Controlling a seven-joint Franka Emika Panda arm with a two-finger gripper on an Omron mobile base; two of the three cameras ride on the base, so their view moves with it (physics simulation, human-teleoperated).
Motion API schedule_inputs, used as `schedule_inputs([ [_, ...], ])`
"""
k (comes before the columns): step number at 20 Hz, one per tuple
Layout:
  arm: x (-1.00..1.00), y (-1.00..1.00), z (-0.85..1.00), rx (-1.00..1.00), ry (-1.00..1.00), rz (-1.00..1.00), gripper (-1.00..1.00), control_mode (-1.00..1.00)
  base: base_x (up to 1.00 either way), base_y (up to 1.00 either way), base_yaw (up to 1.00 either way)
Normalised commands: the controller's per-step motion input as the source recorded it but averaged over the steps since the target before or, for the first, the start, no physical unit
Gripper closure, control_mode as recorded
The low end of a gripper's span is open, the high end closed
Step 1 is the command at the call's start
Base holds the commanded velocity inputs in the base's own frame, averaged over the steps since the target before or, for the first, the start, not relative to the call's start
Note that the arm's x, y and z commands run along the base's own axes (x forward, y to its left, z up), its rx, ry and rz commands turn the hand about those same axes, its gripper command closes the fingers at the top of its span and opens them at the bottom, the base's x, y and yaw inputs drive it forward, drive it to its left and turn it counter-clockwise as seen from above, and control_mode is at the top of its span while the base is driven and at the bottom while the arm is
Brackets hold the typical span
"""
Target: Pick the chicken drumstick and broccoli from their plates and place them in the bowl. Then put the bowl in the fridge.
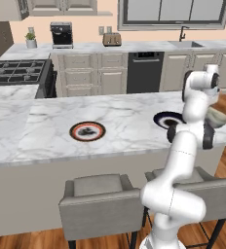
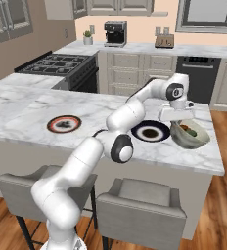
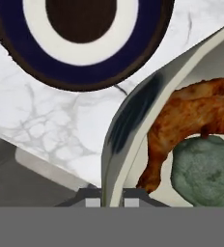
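The gripper (image 2: 178, 123) was seen lowered onto the near rim of the bowl (image 2: 191, 137), its two fingers pressed together on the bowl's wall, one inside and one outside, as the hand view showed with the rim (image 3: 128, 125) rising straight from between the tips. Inside the bowl, just beyond the pinched wall, the chicken drumstick (image 3: 191, 118) lay curved over the broccoli (image 3: 205, 166), the two touching.

The bowl stood close to the island counter's (image 2: 27, 114) right-hand end, with little marble left beyond it on that side and a narrow strip between it and the front edge. Just beside the gripper, on the side away from the bowl, the dark plate with the pale ring (image 2: 151, 132) lay flat and near the bowl, though whether the two touched could not be told. Well away from the gripper along the counter, the red-rimmed plate (image 2: 64, 123) was seen, with a broad stretch of bare marble between the two plates. Two grey stools (image 2: 140, 207) stood below the counter's front edge.

In the left base view the arm covered most of the bowl (image 1: 217, 118) and part of the dark plate (image 1: 164, 118), so the grip could not be judged there; the red-rimmed plate (image 1: 87, 131) showed plainly. The right base view showed the bowl whole with its contents as small dark spots. The hand view alone made the food distinct, along with the counter edge.
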Motion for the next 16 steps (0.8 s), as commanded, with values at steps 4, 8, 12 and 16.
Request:
schedule_inputs([
  [4,-0.46,0.57,0.23,-0.31,-0.44,0.13,1.00,-1.00,0.00,0.00,0.00],
  [8,-0.43,0.61,0.19,-0.40,-0.28,0.17,1.00,-1.00,0.00,0.00,0.00],
  [12,-0.29,0.70,0.16,-0.30,-0.01,0.22,1.00,-1.00,0.00,0.00,0.00],
  [16,-0.33,0.77,0.00,-0.17,-0.02,0.21,1.00,-1.00,0.00,0.00,0.00],
])
